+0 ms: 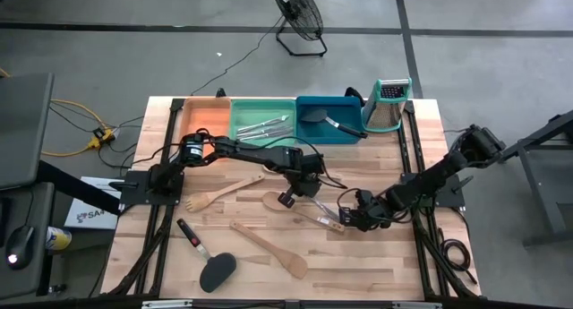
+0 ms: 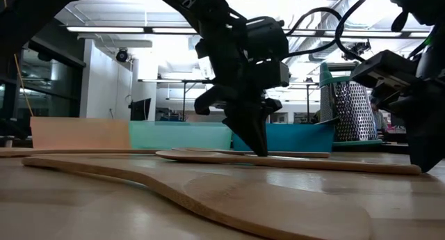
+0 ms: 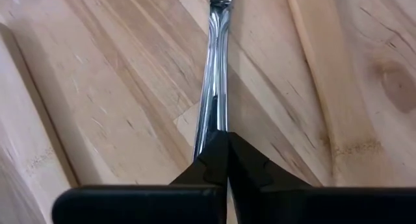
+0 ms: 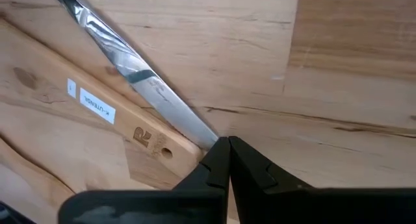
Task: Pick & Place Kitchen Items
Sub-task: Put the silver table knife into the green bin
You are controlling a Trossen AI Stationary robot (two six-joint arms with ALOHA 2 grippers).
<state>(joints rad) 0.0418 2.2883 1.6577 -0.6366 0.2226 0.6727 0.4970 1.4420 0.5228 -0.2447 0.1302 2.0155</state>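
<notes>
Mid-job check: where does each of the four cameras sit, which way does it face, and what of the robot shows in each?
High view: overhead, straight down on the table; both arms, trays, box grater.
Low view: table height, level across; left pincer comes down onto the silver utensil, wooden spatula in front.
Left wrist view: down past its shut pincer on the silver utensil.
Right wrist view: down past the shut right pincer at a silver blade.
Shared: high and low both show the grater.

A wooden fork, two wooden spoons and a black turner lie flat on the bench. Silver cutlery rests in the green tray, another black turner in the blue tray.
</notes>
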